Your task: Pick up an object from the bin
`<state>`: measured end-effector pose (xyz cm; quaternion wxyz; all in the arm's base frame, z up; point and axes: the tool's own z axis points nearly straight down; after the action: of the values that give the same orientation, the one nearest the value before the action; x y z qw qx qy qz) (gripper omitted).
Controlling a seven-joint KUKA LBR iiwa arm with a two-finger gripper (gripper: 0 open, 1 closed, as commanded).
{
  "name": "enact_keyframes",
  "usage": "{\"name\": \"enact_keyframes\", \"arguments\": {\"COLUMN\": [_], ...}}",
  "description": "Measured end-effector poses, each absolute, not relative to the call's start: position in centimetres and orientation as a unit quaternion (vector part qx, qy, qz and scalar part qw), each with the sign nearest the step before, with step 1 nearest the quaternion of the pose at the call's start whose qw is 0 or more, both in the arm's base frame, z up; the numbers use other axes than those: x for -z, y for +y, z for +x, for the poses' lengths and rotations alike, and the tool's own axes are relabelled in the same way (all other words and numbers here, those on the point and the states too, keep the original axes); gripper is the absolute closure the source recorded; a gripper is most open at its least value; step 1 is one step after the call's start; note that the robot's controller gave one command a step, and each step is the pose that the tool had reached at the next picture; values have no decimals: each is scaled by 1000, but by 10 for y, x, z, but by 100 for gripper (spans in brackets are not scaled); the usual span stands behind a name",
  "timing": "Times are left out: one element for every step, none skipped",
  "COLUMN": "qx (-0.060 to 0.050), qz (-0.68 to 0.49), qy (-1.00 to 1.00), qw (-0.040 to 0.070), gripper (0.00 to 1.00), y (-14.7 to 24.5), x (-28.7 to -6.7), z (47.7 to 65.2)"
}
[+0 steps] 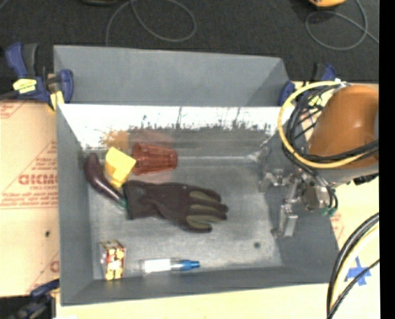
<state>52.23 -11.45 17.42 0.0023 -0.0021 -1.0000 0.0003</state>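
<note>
Camera view has the grey bin [74,205] with everything spread out, so going from 9 o'clock across: a dark purplish curved handle-looking thing [99,177] near the wall, a yellow block [119,165] touching it, and down at 7 o'clock a small box of coloured bits [113,259]. Toward 11 there's a reddish see-through cup [154,158] on its side. The dark glove [174,203] sprawls flat across the middle, and a clear tube with a blue cap [169,266] lies along the 6 o'clock wall. The gripper [285,216] hangs at 3 o'clock over bare floor, and honestly I can't tell if it's released or clenched. Nothing's picked yet imo. The glove is nearest, its far end reaching toward 3, so I'd slide toward 9, come down over a bunched bit of fabric and pinch there rather than scrape the floor. Hard to read: the orange cover [346,121] and cables block the wrist, the handle thing's lower end seems to tuck under the glove cuff, and the box's contents are too small to make out.
</note>
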Motion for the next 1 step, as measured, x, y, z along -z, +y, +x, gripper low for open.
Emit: {"name": "enact_keyframes", "arguments": {"qx": [-1], "qz": [-1], "qy": [-1000], "qw": [-2], "gripper": [0], "y": [-114], "x": [-179], "z": [524]}}
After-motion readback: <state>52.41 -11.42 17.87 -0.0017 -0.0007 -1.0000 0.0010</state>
